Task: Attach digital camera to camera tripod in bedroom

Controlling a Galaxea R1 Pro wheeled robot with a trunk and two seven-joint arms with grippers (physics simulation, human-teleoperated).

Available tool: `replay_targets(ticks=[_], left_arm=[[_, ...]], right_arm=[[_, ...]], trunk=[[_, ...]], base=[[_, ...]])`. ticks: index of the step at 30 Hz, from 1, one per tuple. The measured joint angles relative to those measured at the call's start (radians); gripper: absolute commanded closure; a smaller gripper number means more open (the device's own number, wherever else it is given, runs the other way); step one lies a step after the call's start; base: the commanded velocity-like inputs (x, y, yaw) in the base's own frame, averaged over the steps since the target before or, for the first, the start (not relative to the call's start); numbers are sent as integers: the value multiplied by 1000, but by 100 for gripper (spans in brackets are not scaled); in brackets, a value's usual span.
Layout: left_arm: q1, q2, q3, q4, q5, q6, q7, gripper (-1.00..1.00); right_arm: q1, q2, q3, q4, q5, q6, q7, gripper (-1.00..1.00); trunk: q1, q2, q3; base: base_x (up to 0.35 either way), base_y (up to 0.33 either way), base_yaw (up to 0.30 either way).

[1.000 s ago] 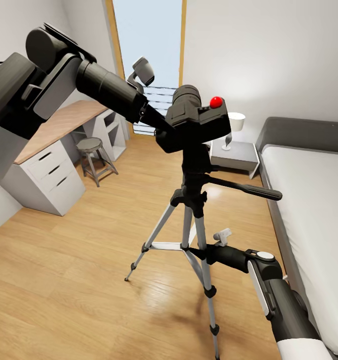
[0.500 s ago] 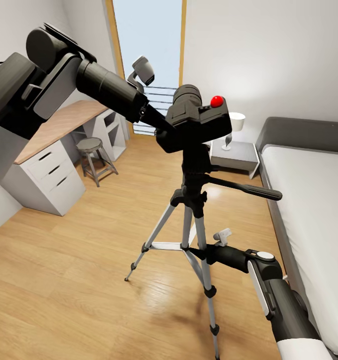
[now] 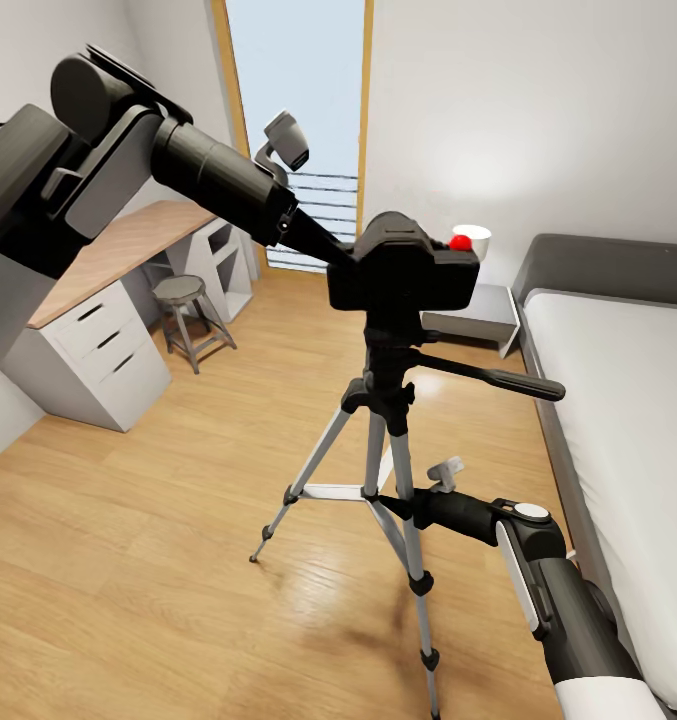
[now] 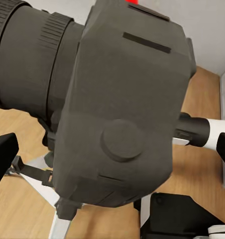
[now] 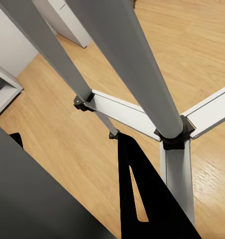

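1. I see the digital camera (image 3: 403, 268) sitting level on the black head of the camera tripod (image 3: 390, 440), its red button (image 3: 461, 242) on top, on the side towards the bed (image 3: 618, 420).
2. My left arm reaches in from the upper left of the head view, and the left gripper (image 3: 340, 262) is at the camera's left end. The jaws stand wide apart, with gaps between the fingertips and the camera body.
3. In the left wrist view the camera (image 4: 117, 104) sits close in front of the lens, with dark finger tips at the two edges of the frame.
4. The tripod stands on the light wood floor (image 3: 158, 520) between the white drawer surface (image 3: 98, 300) and the bed, its long pan handle (image 3: 488, 378) pointing towards the bed.
5. My right arm reaches low, the right gripper (image 3: 393, 503) at the tripod's silver legs by the centre brace. I cannot tell how its jaws stand.
6. The right wrist view shows silver legs (image 5: 127, 64) and a black finger (image 5: 142, 199) just beside the brace joint.
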Motion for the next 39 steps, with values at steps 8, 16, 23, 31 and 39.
replay_targets(ticks=[8, 16, 23, 31, 39], left_arm=[[0, 3, 1, -9, 1, 0, 0, -100], [0, 3, 1, -9, 2, 0, 0, -100], [0, 3, 1, -10, 2, 0, 0, -100], [0, 13, 6, -4, 1, -2, 2, -100], [1, 120, 20, 25, 0, -12, 43, -100]], right_arm=[[0, 0, 0, 0, 0, 0, 0, 100], [0, 0, 0, 0, 0, 0, 0, 100], [0, 0, 0, 0, 0, 0, 0, 100], [0, 0, 0, 0, 0, 0, 0, 100], [0, 0, 0, 0, 1, 0, 1, 100]], trunk=[[0, 0, 0], [0, 0, 0], [0, 0, 0], [0, 0, 0], [0, 0, 0]], base=[[0, 0, 0], [0, 0, 0], [0, 0, 0], [0, 0, 0], [0, 0, 0]])
